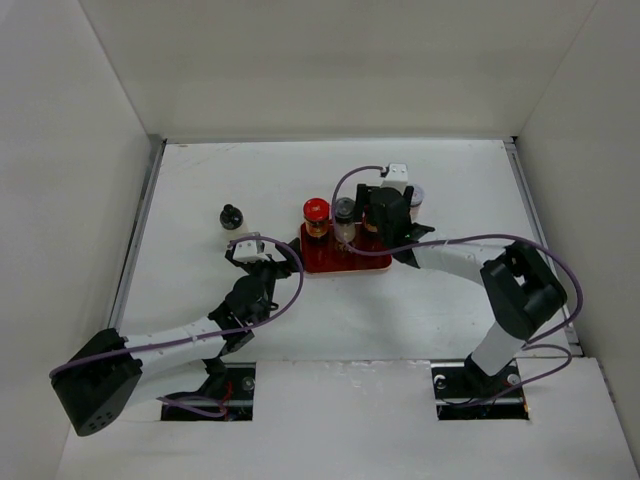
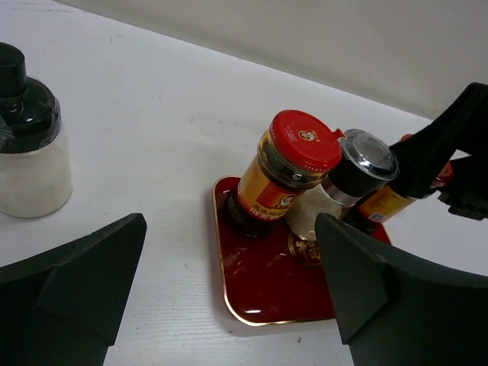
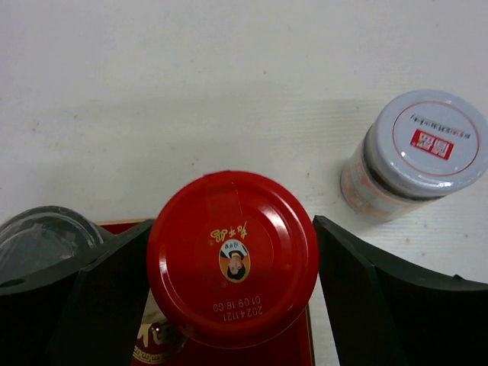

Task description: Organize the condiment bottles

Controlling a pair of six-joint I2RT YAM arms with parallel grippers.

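Note:
A flat red tray [image 1: 325,262] lies mid-table. On it stand a red-capped jar [image 1: 316,213], a grey-capped jar [image 1: 345,212] and a second red-capped jar [image 3: 232,255]. My right gripper [image 1: 385,212] is open, with its fingers on either side of that second jar [image 3: 232,229]. A white-capped jar [image 1: 415,197] stands on the table just right of the tray. A black-capped jar [image 1: 231,216] stands alone to the left. My left gripper [image 1: 258,250] is open and empty, just left of the tray's near corner.
White walls enclose the table on the left, back and right. In the left wrist view the tray's [image 2: 259,282] near part is bare, and the black-capped jar [image 2: 27,152] is at far left. The right arm's cable arcs over the tray.

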